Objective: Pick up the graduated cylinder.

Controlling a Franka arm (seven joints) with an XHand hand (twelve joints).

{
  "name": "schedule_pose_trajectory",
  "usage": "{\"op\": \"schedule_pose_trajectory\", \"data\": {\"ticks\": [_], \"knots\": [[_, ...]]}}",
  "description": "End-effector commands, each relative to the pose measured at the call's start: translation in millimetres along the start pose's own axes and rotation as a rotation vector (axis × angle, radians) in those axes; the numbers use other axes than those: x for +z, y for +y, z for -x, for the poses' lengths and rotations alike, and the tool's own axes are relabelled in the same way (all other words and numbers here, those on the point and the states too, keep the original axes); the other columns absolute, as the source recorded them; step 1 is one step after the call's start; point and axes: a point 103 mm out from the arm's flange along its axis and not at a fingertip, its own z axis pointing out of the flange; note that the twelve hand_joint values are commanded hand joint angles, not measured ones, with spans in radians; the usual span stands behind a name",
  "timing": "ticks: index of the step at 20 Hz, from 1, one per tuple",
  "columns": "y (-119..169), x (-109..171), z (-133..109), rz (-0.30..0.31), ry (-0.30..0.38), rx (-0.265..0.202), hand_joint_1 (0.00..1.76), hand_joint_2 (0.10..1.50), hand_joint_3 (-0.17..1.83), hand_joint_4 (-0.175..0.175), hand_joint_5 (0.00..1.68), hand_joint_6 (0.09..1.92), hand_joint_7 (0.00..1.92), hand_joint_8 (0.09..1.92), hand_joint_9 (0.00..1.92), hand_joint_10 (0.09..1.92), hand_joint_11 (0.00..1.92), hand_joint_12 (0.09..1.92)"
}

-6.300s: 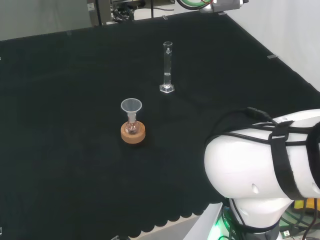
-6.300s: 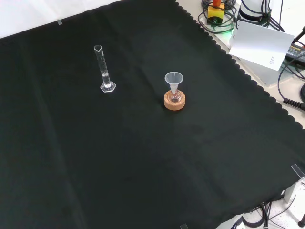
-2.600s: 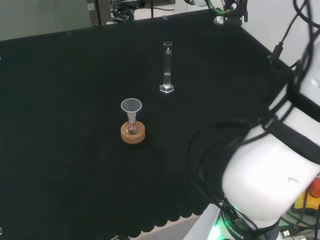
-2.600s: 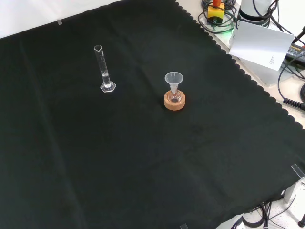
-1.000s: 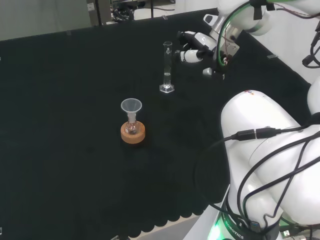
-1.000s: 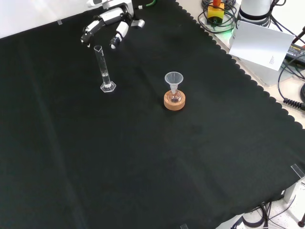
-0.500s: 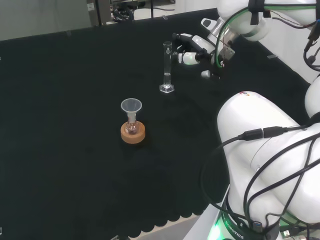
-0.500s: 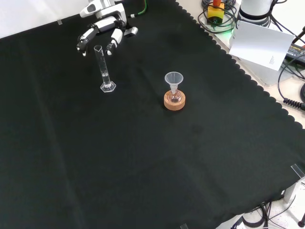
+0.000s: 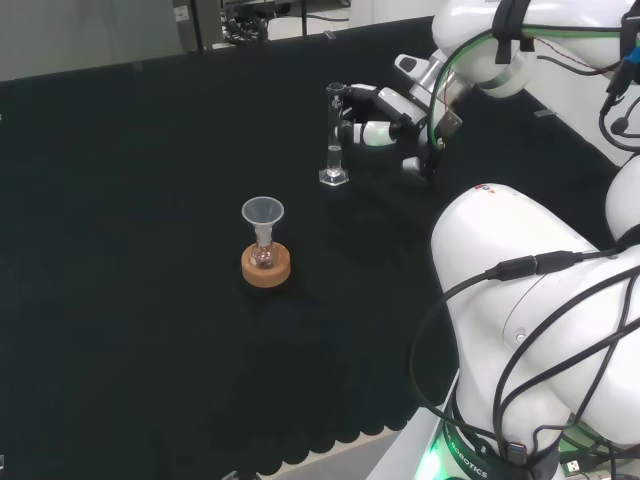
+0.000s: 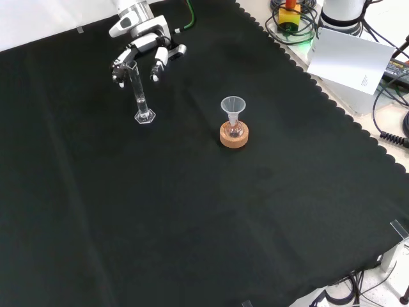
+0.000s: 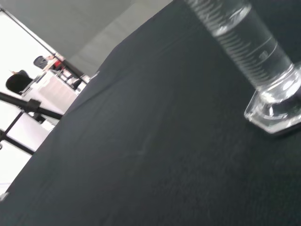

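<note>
The black cloth surface (image 10: 192, 211) carried all items. The hand (image 10: 142, 46) was at the upper part of the graduated cylinder (image 10: 140, 96), fingers (image 10: 156, 69) spread on either side and not closed on it. The cylinder stood upright on its base, left of the funnel (image 10: 233, 106) on its cork ring (image 10: 234, 135) in the front view

Hand (image 10: 142, 48) now around graduated cylinder (image 10: 139, 93)

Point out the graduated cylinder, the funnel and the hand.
graduated cylinder (image 10: 138, 93): front view, on its clear tube, mid-height.
funnel (image 10: 233, 105): front view, on its cone.
hand (image 10: 142, 43): front view, on the palm above the cylinder's top.
</note>
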Motion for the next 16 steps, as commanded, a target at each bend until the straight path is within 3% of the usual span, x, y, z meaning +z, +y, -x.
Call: {"op": "schedule_pose_trajectory", "data": {"ticks": [1,11,16], "knots": [[1,12,-3,-0.023,0.014,-0.022,0.82,0.98,-0.17,-0.031,0.43,0.09,0.37,0.59,0.61,0.53,0.34,1.32],[15,20,0,0.039,0.029,-0.009,0.92,0.98,-0.17,-0.027,0.46,0.09,0.40,0.58,0.63,0.51,0.37,1.30],[19,26,1,0.062,0.068,-0.010,0.95,0.99,-0.17,-0.023,0.49,0.09,0.43,0.57,0.65,0.51,0.38,1.29]]}}
